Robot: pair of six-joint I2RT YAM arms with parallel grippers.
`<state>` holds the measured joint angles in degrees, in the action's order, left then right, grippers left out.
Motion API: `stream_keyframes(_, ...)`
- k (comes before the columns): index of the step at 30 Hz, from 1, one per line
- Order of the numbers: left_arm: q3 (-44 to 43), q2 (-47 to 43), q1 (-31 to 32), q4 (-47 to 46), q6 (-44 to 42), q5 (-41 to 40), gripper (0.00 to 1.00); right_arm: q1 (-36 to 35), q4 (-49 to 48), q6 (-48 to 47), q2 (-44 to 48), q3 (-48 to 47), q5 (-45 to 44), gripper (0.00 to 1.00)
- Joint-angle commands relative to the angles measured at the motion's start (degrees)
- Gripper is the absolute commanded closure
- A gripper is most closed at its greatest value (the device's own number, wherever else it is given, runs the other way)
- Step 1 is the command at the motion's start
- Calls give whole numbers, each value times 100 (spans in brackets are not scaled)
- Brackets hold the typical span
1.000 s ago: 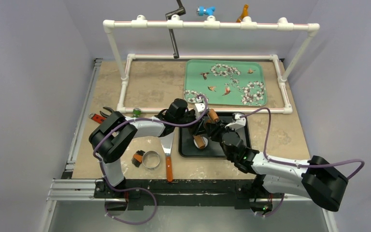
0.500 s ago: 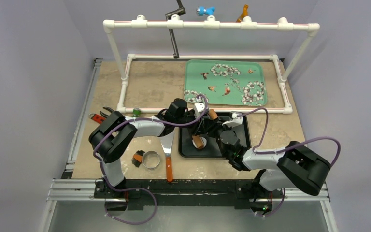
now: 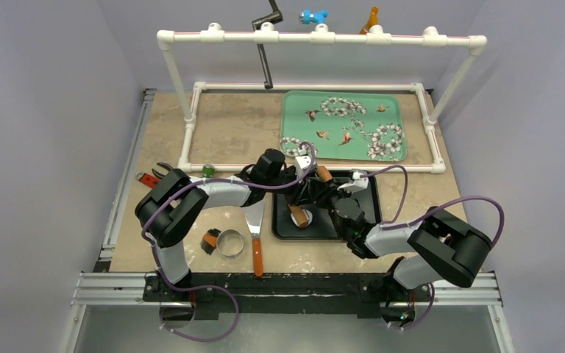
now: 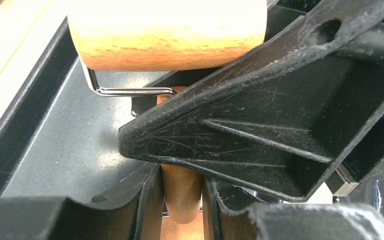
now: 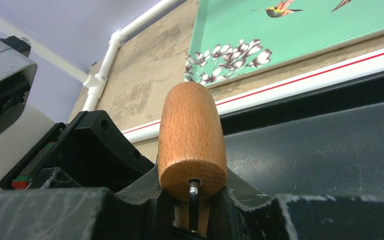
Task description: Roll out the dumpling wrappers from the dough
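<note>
A small wooden roller [image 3: 314,195] with a wire frame lies over the black tray [image 3: 357,228]; its near barrel [image 3: 303,216] sits on a piece of white dough [image 3: 294,213], partly hidden. My left gripper [image 3: 305,193] is shut on the roller's handle [image 4: 181,192], with the barrel [image 4: 170,30] ahead of it. My right gripper [image 3: 325,198] grips the same roller from the other side; its view shows the far barrel [image 5: 192,140] end-on above its jaws [image 5: 192,220]. A flat round piece of dough is visible under the near barrel.
A metal ring cutter [image 3: 229,243] and an orange-handled scraper [image 3: 256,235] lie left of the black tray. A green flowered tray [image 3: 342,125] sits behind, inside a white pipe frame [image 3: 309,87]. A red-handled tool [image 3: 147,179] lies at the far left.
The right arm's elbow has swung left, towards the tray. The roller's near barrel has shifted slightly left over the dough. Both grippers keep their hold.
</note>
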<state>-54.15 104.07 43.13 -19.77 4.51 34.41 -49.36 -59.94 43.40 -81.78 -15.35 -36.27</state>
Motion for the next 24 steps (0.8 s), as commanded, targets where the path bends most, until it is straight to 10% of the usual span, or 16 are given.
stream_keyframes(1, -345, -79, 63, -188, -29, 290, 100, -21, -239, -346, 225, 112, 392, 100)
stream_keyframes(11, -850, -727, -112, 2481, -1104, 357, 26, -21, -377, -2049, 1258, 491, 724, 100)
stream_keyframes(24, -1022, -983, -694, 4033, -540, -1746, 29, -9, 78, -3328, 1638, -114, 995, 100)
